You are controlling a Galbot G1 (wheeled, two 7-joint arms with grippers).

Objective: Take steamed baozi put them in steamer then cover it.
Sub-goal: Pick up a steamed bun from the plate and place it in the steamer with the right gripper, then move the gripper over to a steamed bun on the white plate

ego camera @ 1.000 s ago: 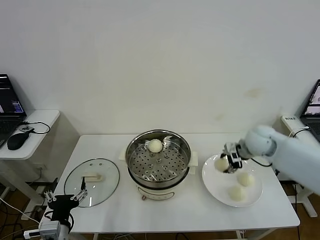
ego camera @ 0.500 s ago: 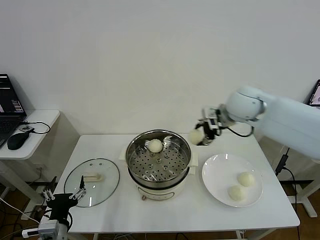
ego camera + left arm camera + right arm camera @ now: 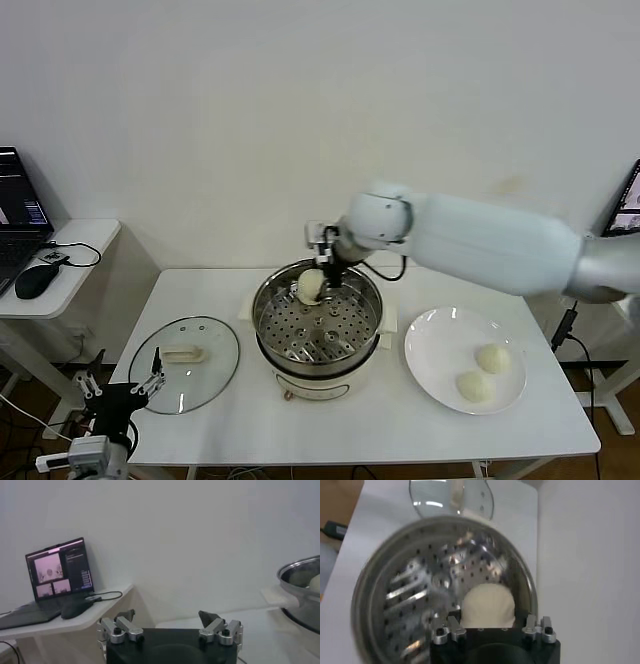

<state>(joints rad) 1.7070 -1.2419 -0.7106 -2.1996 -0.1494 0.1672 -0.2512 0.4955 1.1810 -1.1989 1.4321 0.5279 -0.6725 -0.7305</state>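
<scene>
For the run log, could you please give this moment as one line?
right gripper: holding round cream-white dough bun over steel steamer | left gripper: open, parked | glass lid: off

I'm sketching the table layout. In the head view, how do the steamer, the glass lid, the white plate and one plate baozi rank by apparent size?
1. steamer, though it stands taller, so nearer the camera
2. white plate and glass lid: too alike to rank
3. baozi on the plate, by far the smallest

Table (image 3: 300,430): steamer (image 3: 316,322), cover (image 3: 184,363), plate (image 3: 432,375).
</scene>
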